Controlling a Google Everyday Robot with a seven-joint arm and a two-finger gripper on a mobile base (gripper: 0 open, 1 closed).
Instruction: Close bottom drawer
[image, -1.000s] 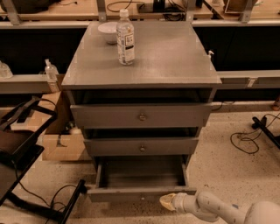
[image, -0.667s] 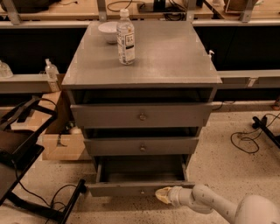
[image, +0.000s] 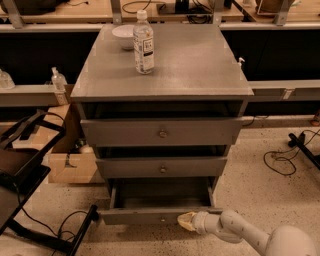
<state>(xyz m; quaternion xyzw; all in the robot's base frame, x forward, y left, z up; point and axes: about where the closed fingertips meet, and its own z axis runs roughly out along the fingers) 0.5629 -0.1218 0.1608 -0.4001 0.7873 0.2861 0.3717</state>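
We see the bottom drawer (image: 145, 216) pulled out at the foot of the grey cabinet (image: 190, 65), its front edge jutting past the two drawers above (image: 200, 132). The gripper (image: 187, 220) meets that front's right end; whether it grips anything, we cannot tell. Speckled floor (image: 260, 185) spreads to the right, and a black stand (image: 82, 227) crowds the left corner.

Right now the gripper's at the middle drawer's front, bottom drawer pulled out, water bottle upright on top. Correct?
No. In the camera view the gripper is at the front of the bottom drawer, toward its right end, not at the middle drawer. The rest holds: bottom drawer pulled out, water bottle upright on the cabinet top.
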